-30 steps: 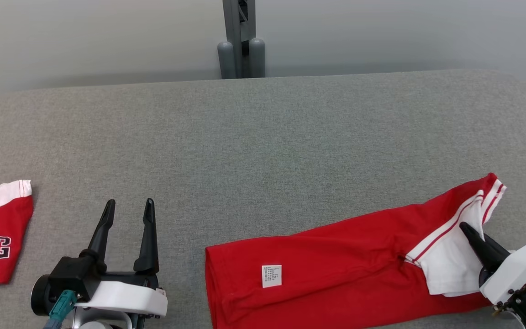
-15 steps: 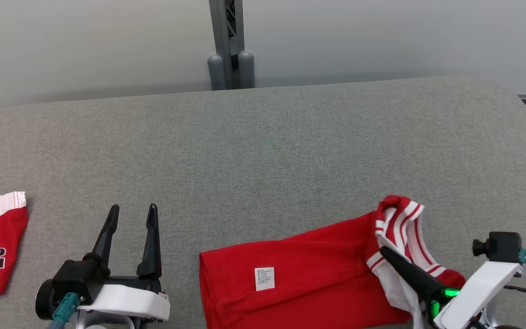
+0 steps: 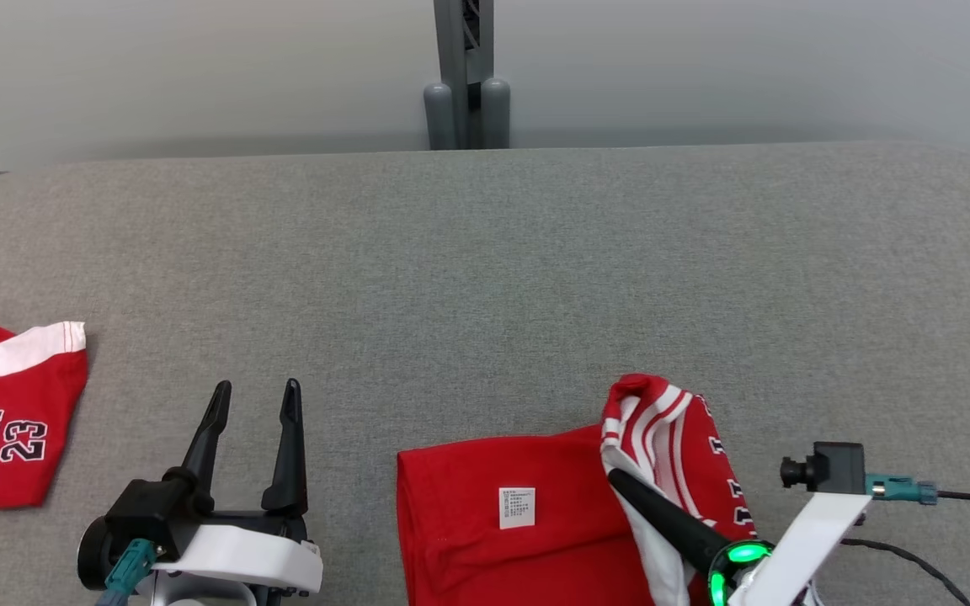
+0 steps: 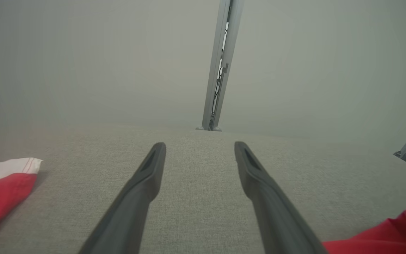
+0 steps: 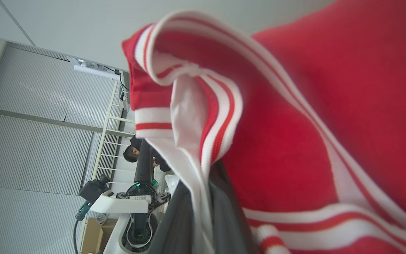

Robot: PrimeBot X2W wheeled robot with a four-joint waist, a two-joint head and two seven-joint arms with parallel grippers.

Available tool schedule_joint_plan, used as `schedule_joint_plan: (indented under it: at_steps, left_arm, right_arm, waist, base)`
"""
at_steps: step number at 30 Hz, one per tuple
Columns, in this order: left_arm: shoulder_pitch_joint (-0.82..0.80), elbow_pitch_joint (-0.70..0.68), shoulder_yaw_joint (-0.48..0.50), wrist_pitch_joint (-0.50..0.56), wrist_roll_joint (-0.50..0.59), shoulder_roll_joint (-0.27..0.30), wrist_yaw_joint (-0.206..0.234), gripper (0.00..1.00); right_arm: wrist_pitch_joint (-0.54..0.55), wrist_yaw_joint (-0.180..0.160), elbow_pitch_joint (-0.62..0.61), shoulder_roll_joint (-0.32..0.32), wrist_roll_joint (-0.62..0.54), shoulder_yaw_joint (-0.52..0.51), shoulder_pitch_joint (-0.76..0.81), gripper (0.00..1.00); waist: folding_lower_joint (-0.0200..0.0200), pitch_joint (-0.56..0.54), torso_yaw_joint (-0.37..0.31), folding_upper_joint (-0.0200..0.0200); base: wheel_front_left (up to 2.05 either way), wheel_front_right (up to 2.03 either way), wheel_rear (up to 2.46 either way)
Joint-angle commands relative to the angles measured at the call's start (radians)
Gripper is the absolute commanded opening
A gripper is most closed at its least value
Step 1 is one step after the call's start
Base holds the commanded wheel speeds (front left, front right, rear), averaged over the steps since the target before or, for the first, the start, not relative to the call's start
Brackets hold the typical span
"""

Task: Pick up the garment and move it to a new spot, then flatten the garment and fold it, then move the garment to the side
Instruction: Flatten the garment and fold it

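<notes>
"bulls" and "23" on the red jersey (image 3: 9, 421)

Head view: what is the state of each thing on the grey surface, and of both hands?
left hand: open, empty.
right hand: shut on the red garment's striped edge.
red garment: lying flat, right end lifted and turned over.
label: facing up.
numbered jersey: lying at the left, untouched.

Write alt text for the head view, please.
The right hand, shut, holds the striped end of a red garment raised above a grey surface. The left hand is open; a red jersey lies far left.
</notes>
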Motion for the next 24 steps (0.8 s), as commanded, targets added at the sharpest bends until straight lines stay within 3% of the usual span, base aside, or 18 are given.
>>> schedule_joint_plan:
  at_steps: [1,9,24]
  left_arm:
    - [-0.015,0.002,-0.001,-0.004,-0.01,0.004,0.006,1.0]
    - [-0.023,0.001,-0.025,-0.004,-0.032,0.004,0.019,1.0]
    - [-0.061,0.002,-0.08,-0.004,-0.06,0.004,0.038,1.0]
  right_arm:
    - [-0.021,0.0,0.007,0.0,0.033,0.03,-0.016,0.0]
    - [-0.111,0.0,0.064,-0.001,0.077,0.165,-0.071,0.0]
    - [-0.2,0.0,0.193,-0.001,0.056,0.301,-0.199,0.0]
  waist:
    - [0.0,0.009,0.019,0.0]
    - [0.0,0.037,0.078,0.0]
    - [0.0,0.11,0.16,0.0]
  base:
    - [0.0,0.0,0.0]
    - [0.0,0.0,0.0]
    - [0.0,0.0,0.0]
